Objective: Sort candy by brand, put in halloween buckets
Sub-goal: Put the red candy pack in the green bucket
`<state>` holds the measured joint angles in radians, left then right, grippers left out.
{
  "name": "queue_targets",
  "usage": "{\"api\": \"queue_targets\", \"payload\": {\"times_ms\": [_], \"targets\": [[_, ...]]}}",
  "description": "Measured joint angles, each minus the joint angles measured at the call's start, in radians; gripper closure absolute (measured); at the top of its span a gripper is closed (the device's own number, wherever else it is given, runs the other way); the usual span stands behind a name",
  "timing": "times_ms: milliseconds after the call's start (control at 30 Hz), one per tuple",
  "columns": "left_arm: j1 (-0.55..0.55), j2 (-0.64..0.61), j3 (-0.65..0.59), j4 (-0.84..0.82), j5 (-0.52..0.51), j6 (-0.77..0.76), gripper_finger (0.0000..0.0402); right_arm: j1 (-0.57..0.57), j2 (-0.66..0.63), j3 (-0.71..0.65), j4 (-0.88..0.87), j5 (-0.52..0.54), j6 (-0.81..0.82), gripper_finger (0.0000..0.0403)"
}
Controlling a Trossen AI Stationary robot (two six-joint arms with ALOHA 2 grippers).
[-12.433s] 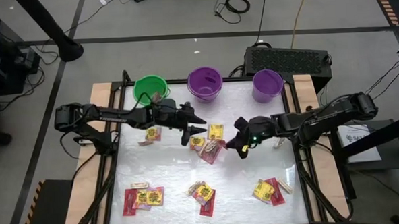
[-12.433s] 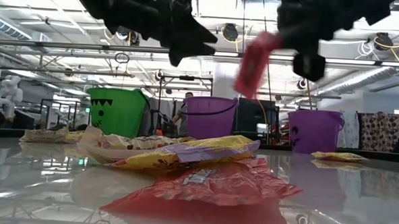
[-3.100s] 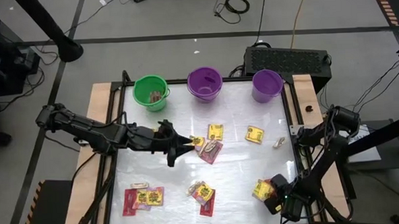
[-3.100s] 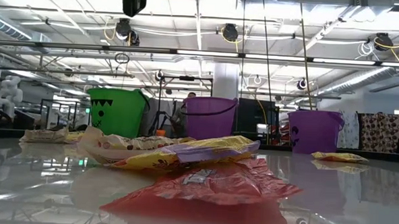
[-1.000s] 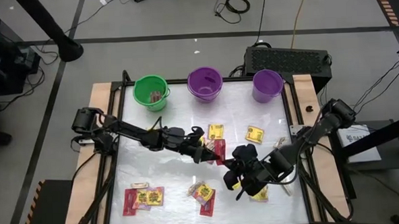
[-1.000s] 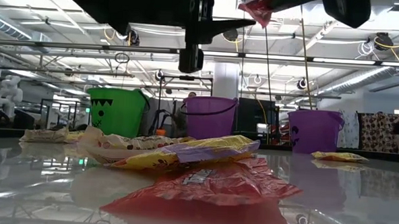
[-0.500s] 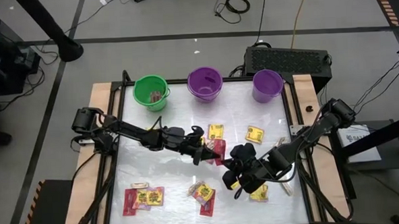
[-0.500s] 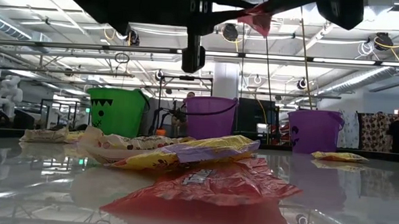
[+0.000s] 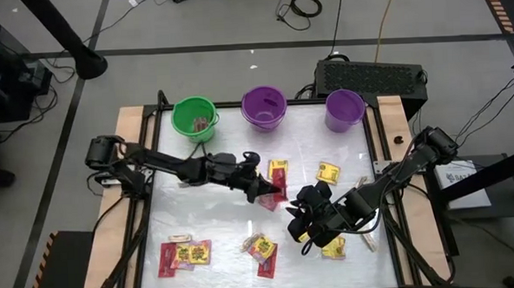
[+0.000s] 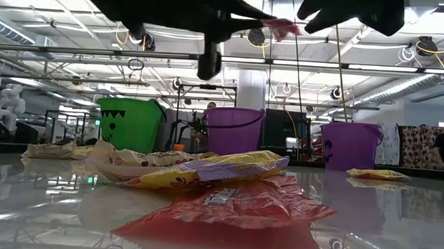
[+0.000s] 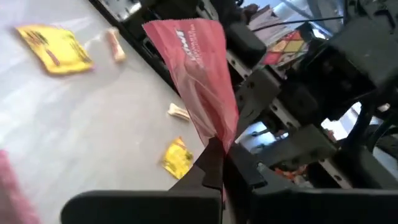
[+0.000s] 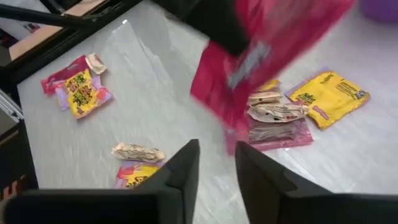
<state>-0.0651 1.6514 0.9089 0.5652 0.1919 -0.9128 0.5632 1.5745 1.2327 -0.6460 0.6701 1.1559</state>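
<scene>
My left gripper (image 9: pixel 263 189) reaches over the table's middle and is shut on a red candy packet (image 11: pixel 199 81), held high above the table in the low view (image 10: pixel 280 26). My right gripper (image 9: pixel 302 222) hovers just right of it, open and empty (image 12: pixel 217 168), facing the packet (image 12: pixel 249 68). The green bucket (image 9: pixel 194 117), purple bucket (image 9: pixel 263 106) and lavender bucket (image 9: pixel 344 109) stand in a row along the far edge. Red, yellow and tan candies lie scattered flat on the table. My left gripper pinches the red packet by one narrow end (image 11: pixel 215 142) between its two shut fingers. The fingers come roughly level from the table's left. The packet sticks out past the fingertips toward my right gripper, lifted clear of the table.
A small pile of candy (image 9: pixel 273 198) lies under the grippers. Yellow packets (image 9: pixel 278 169) (image 9: pixel 329 172) and a tan piece (image 9: pixel 360 183) lie farther back. Groups of candy lie near the front (image 9: pixel 184 254) (image 9: pixel 260 248) (image 9: pixel 334 247). The green bucket holds tan pieces.
My left gripper has drawn back a little toward the table's far-left with the red packet. In the low view the packet has swung from hanging between the two grippers to sticking out nearly level, apart from my right gripper.
</scene>
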Motion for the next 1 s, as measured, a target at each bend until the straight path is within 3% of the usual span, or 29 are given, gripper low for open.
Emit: {"api": "queue_targets", "payload": {"times_ms": [167, 300, 467, 600, 733, 1000], "targets": [[0.086, -0.168, 0.000, -0.309, 0.041, 0.145, 0.0400, -0.003, 0.000, 0.000, -0.021, -0.023, 0.019, 0.0253], [0.196, -0.337, 0.000, -0.632, -0.006, 0.270, 0.0401, -0.003, 0.000, 0.000, -0.011, -0.026, 0.036, 0.0229], [0.334, -0.545, 0.002, -0.946, -0.189, 0.402, 0.0401, -0.004, 0.000, 0.000, -0.013, -0.028, 0.052, 0.0214], [0.437, -0.635, 0.002, -1.145, -0.370, 0.512, 0.0401, -0.006, 0.000, 0.000, -0.013, -0.029, 0.055, 0.0213], [0.528, -0.651, 0.001, -1.238, -0.516, 0.596, 0.0401, -0.007, 0.000, 0.000, -0.008, -0.029, 0.059, 0.0215], [0.679, -0.589, 0.000, -1.210, -0.556, 0.739, 0.0392, -0.008, 0.000, 0.000, -0.005, -0.023, 0.063, 0.0215]]}}
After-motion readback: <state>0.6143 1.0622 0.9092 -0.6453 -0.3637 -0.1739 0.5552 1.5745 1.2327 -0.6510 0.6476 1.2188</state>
